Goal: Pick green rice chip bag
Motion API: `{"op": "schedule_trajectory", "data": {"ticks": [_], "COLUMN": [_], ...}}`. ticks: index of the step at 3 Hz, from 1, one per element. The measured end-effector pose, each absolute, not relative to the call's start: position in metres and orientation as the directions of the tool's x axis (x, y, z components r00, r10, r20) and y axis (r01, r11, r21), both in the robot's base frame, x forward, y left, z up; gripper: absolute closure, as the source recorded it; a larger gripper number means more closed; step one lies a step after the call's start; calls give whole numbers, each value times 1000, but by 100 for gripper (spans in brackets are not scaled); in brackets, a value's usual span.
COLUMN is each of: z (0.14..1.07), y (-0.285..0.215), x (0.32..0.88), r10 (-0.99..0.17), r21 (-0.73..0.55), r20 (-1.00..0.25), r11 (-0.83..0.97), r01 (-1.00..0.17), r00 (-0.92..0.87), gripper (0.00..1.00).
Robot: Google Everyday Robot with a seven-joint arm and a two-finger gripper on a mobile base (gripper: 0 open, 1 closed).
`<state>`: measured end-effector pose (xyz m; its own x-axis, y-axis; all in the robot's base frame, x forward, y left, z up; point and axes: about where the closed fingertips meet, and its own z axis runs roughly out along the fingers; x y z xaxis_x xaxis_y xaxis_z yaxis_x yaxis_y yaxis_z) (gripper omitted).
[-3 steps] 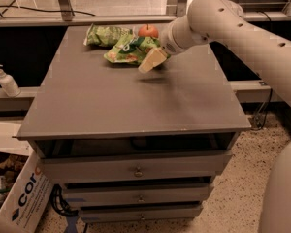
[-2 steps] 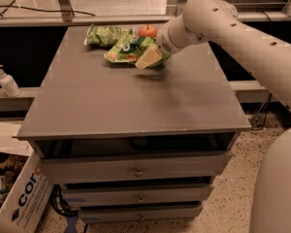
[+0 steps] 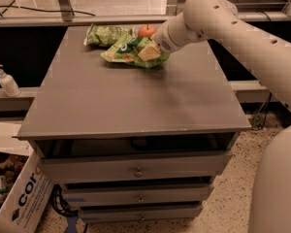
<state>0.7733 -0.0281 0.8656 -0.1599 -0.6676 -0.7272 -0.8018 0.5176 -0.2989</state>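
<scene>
The green rice chip bag (image 3: pixel 122 52) lies crumpled at the back middle of the grey table (image 3: pixel 136 101); it is bright green with a dark round logo and orange-red patches. My gripper (image 3: pixel 149 52) reaches in from the right and sits on the bag's right end. The arm (image 3: pixel 223 23) hides the bag's right edge. A smaller, paler green bag (image 3: pixel 105 34) lies just behind and left of it. A red-orange apple (image 3: pixel 147 30) sits behind the gripper.
Drawers (image 3: pixel 136 166) sit below the table top. A white pump bottle (image 3: pixel 6 80) stands on a ledge at the left. A cardboard box (image 3: pixel 19 200) is on the floor at the lower left. Metal framing runs behind the table.
My gripper has moved only slightly and is still over the rice chip bag's right end. The rice chip bag has shifted slightly and bunched up; the paler bag and apple have not moved.
</scene>
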Motion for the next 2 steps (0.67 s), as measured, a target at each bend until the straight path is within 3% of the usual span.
{"op": "schedule_trajectory", "data": {"ticks": [1,2], "z": [874,889], "y": [-28,-33], "x": [758,730], "r10": [-657,-650], "r21": [-285,-289], "r20": [-741,-754], "r11": [497,454], "r01": [-819,-843], "r00": [-141,-91], "gripper": [88,100]}}
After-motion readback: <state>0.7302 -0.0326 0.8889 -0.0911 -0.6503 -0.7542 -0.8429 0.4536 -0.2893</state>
